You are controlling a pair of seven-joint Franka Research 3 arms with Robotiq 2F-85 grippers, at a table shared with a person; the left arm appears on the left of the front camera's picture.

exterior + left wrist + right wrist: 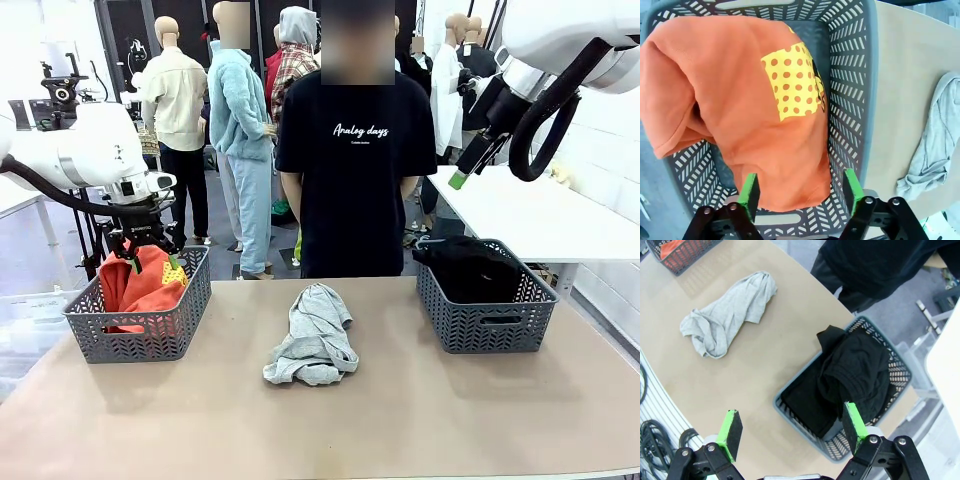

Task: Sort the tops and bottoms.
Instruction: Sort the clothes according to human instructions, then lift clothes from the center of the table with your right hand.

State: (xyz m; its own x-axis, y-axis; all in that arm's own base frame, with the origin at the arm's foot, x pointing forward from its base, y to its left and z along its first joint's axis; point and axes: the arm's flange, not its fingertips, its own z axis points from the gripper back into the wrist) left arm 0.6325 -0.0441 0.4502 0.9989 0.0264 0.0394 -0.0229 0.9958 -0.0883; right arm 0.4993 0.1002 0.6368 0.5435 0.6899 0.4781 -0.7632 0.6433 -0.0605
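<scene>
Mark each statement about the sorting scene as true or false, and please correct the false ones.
1. The orange T-shirt lies in the left basket. True.
2. The grey shirt is already in a basket. False: it lies on the table between the baskets.
3. The black garment is in the right basket. True.
4. The left gripper is shut on the orange T-shirt. False: its jaws stand apart above it.
5. The right gripper holds the grey shirt. False: it is open and empty.

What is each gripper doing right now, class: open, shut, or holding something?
Left gripper: open above the orange T-shirt in the left basket, holding nothing.
Right gripper: open, raised above the table, holding nothing.
</scene>
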